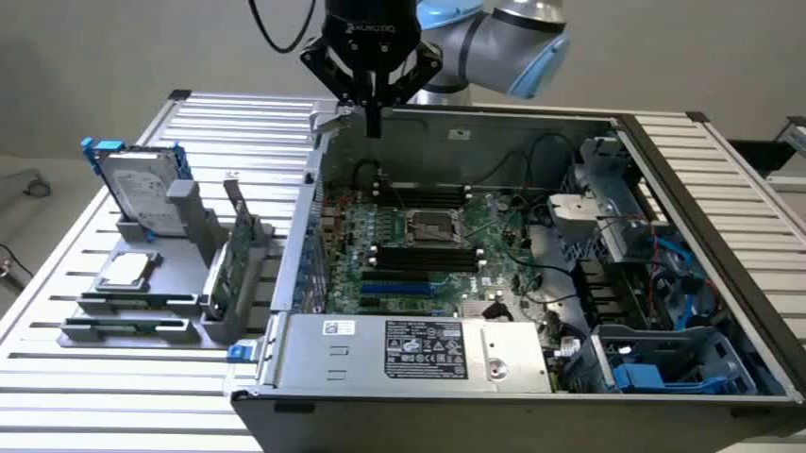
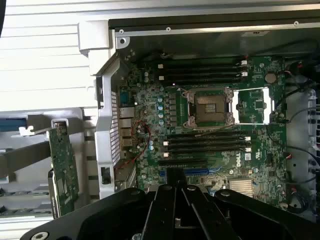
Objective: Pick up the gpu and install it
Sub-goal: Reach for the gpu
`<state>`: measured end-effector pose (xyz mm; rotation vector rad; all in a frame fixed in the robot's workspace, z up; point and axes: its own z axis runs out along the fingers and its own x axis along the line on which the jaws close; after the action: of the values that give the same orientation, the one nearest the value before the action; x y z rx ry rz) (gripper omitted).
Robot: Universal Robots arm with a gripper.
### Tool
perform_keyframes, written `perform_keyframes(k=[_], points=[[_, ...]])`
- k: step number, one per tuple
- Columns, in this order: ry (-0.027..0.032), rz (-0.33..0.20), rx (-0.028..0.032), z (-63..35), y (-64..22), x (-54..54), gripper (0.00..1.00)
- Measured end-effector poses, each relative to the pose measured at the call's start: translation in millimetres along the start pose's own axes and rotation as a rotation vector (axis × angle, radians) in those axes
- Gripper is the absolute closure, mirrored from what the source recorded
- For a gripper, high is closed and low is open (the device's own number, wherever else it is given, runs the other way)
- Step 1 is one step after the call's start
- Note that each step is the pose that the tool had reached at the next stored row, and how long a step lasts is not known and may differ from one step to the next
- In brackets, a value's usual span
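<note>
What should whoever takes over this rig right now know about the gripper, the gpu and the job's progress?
The gripper is shut and empty, above the motherboard in the open computer case.
The gpu stands upright in the grey stand, outside the case on the exterior view's left.
Done: nothing yet.
Left: the gpu is not picked up and not installed on the motherboard.

Plain pale wall (image 1: 89, 57) behind slatted metal table (image 1: 113, 415)

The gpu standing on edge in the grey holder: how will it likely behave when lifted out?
Probably stiff: the gpu is a flat circuit board. Likely light, being thin and small. Standing on edge in the grey holder, it could tip or bind if pulled crookedly.
</note>
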<state>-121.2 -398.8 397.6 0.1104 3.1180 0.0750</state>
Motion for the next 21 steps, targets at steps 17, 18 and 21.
perform_keyframes(k=[17, 18, 21], points=[[0.0089, 0.000, 0.0007, -0.6, -0.8, 11.0, 0.89], [0.0120, 0.000, 0.0010, -0.6, -0.9, 13.7, 0.89], [0.0258, 0.000, 0.0019, -0.7, -1.6, 23.1, 0.89]])
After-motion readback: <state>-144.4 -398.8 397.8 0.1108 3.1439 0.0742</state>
